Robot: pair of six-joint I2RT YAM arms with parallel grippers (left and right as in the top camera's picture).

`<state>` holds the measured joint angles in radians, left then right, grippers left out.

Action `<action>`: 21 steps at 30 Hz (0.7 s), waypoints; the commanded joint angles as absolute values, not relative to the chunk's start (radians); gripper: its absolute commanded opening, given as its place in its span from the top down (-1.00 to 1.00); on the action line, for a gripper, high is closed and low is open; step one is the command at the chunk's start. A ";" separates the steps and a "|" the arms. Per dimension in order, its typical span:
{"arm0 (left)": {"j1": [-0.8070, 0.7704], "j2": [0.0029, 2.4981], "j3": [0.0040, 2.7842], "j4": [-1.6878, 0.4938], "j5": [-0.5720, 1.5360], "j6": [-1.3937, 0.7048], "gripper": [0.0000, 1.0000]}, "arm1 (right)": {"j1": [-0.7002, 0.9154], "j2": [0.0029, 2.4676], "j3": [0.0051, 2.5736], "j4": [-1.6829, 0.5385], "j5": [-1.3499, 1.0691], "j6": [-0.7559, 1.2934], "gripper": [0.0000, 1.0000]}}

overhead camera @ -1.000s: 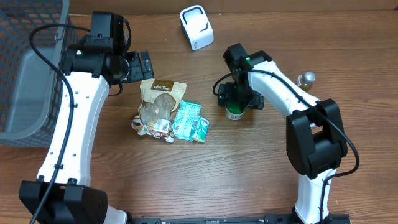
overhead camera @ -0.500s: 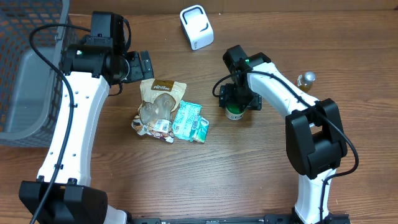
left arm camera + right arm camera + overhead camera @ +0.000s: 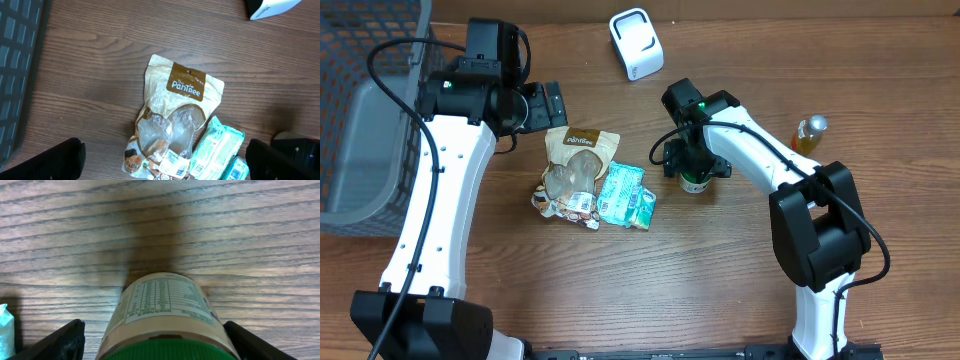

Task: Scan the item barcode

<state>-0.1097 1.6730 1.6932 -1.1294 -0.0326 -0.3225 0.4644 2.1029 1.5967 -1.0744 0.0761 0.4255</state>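
soft even light, perhaps slight blur

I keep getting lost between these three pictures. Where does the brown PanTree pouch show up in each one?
Overhead: the brown pouch lies left of centre on the table.
Left wrist: the pouch fills the middle, with its logo towards the top.
Right wrist: not in it.
Shared landmark: the teal packet lies beside the pouch overhead and at the lower right in the left wrist view. It is a sliver at the left edge in the right wrist view.
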 commanded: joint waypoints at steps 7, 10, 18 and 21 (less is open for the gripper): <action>-0.112 1.676 1.702 -1.125 -0.026 -0.329 -1.00 | 0.459 2.088 1.588 -1.092 0.096 0.444 -0.60; -0.112 1.676 1.702 -1.125 -0.026 -0.329 -0.99 | 0.456 2.088 1.588 -1.092 0.096 0.444 -0.61; -0.112 1.676 1.702 -1.126 -0.026 -0.329 -0.99 | 0.455 2.088 1.588 -1.094 0.096 0.444 -0.61; -0.112 1.676 1.702 -1.126 -0.026 -0.329 -0.99 | 0.455 2.088 1.588 -1.101 0.096 0.444 -0.61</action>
<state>-0.1097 1.6730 1.6932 -1.1294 -0.0326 -0.3225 0.4591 2.1029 1.5967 -1.0988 0.0860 0.4377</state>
